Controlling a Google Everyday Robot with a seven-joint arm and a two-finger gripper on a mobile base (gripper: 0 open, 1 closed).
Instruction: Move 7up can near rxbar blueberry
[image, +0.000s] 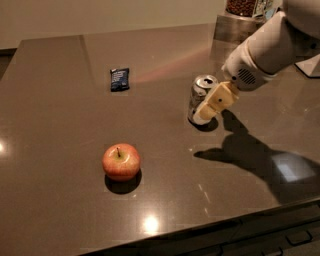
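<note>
As logged: found end effector (212, 102) low against right flank of upright 7up can (200, 92), right of table (60, 125) centre; fully open, not gripping. Located rxbar blueberry (119, 79) flat, well apart toward far left; apple (121, 161) near front.

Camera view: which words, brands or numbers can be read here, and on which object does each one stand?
No text can be read here.
rxbar blueberry wrapper: pale lettering on dark blue, too small to read.
7up can: green print on silver, too blurred to read; the gripper, low at the can's right side, covers part of it.
</note>
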